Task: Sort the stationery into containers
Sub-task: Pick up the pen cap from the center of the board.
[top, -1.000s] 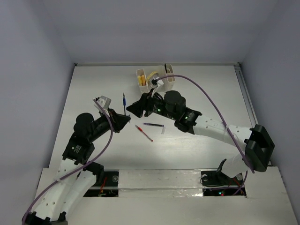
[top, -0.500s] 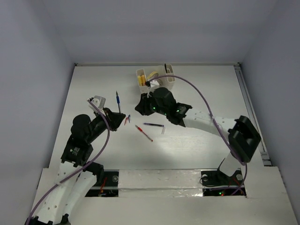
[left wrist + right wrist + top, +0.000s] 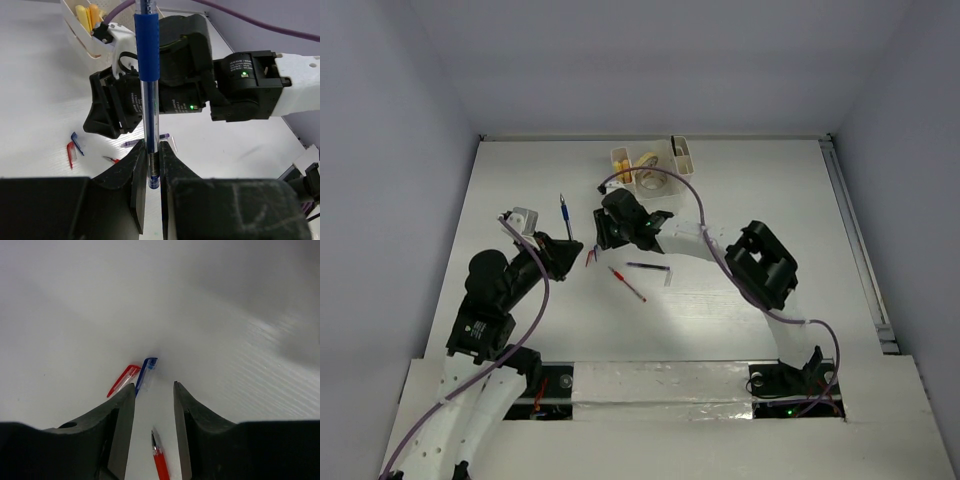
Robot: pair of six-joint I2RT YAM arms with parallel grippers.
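Observation:
My left gripper (image 3: 566, 247) is shut on a blue pen (image 3: 563, 212) and holds it upright above the table; in the left wrist view the pen (image 3: 149, 75) stands between the fingers (image 3: 137, 170). My right gripper (image 3: 601, 240) is open, low over the table, its jaws (image 3: 154, 390) just short of a loose blue cap (image 3: 146, 372) and a red cap (image 3: 122, 380). A red pen (image 3: 628, 284) lies below the jaws (image 3: 160, 462). A dark purple pen (image 3: 648, 266) lies beside it. The white organizer (image 3: 655, 165) stands at the back and holds yellow sticks (image 3: 621, 170).
A small clear cap (image 3: 667, 278) lies right of the purple pen. The right arm's purple cable (image 3: 690, 195) arcs over the organizer. The right gripper body (image 3: 150, 100) fills the middle of the left wrist view, close behind the held pen.
My left gripper has held the blue pen nearly in place. My right gripper has swung left and down to the two caps, its arm folding back.

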